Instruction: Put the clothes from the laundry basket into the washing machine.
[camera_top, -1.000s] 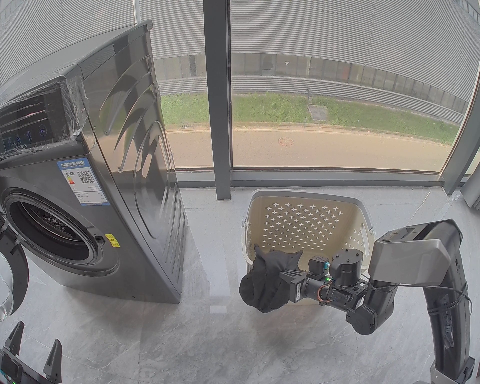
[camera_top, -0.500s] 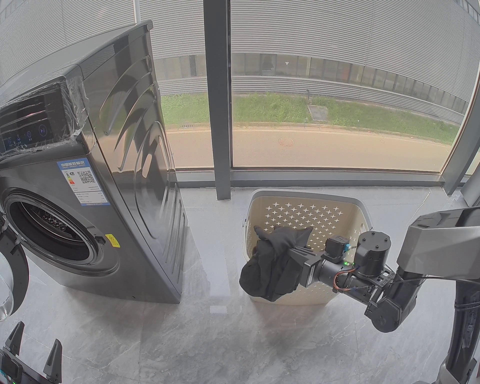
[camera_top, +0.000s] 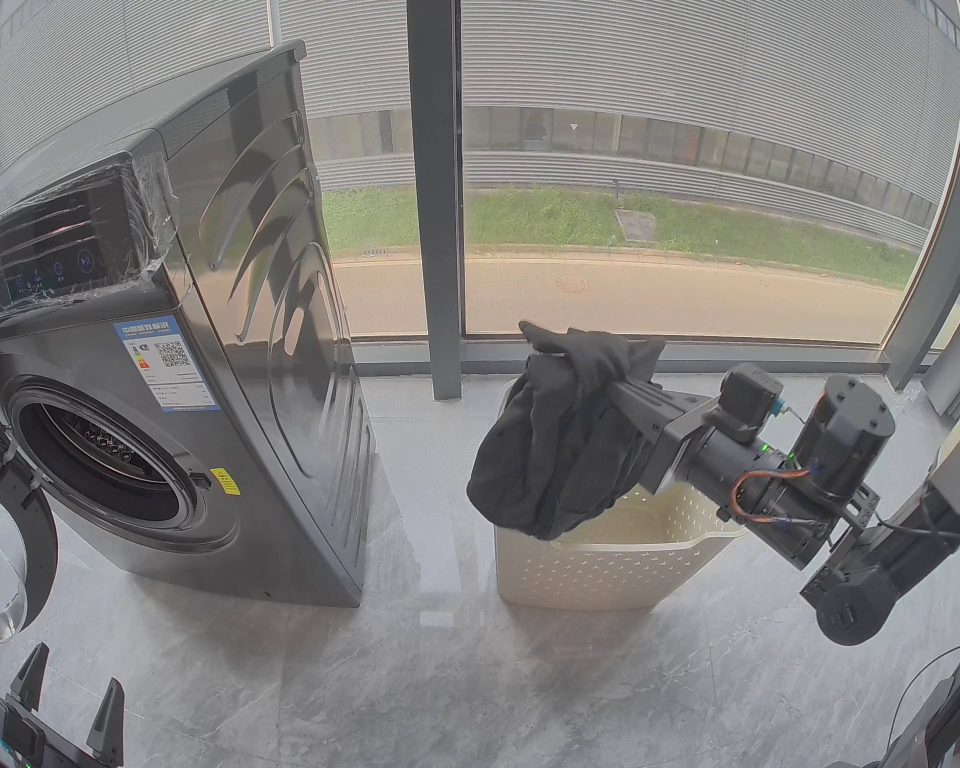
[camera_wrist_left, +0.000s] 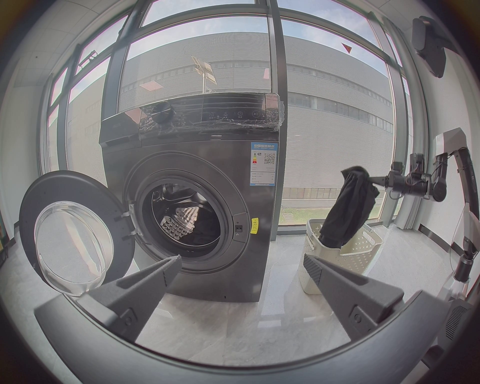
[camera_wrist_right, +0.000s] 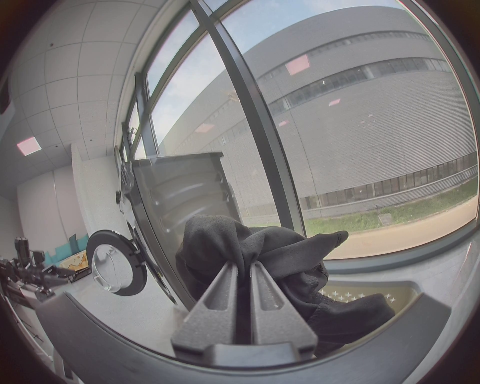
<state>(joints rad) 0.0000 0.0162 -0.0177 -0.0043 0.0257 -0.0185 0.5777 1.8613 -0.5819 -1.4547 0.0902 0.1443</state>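
A black garment (camera_top: 560, 440) hangs in the air above the cream laundry basket (camera_top: 620, 565), pinched by my right gripper (camera_top: 615, 385), which is shut on its top fold. In the right wrist view the two fingers (camera_wrist_right: 222, 295) press together on the dark cloth (camera_wrist_right: 280, 260). The grey washing machine (camera_top: 170, 330) stands on the left with its round door (camera_wrist_left: 75, 230) swung open and the drum (camera_wrist_left: 182, 222) exposed. My left gripper (camera_top: 65, 700) is low at the front left, open and holding nothing. From the left wrist the garment (camera_wrist_left: 350, 207) dangles over the basket (camera_wrist_left: 345, 250).
A tall window with a dark frame post (camera_top: 435, 200) runs behind the basket. Pale marble floor (camera_top: 420, 680) lies open between the machine and the basket. The open machine door (camera_top: 25, 540) juts out at the far left.
My right arm has lifted the black garment from the basket's front rim up high above it. The left gripper has stayed where it was.
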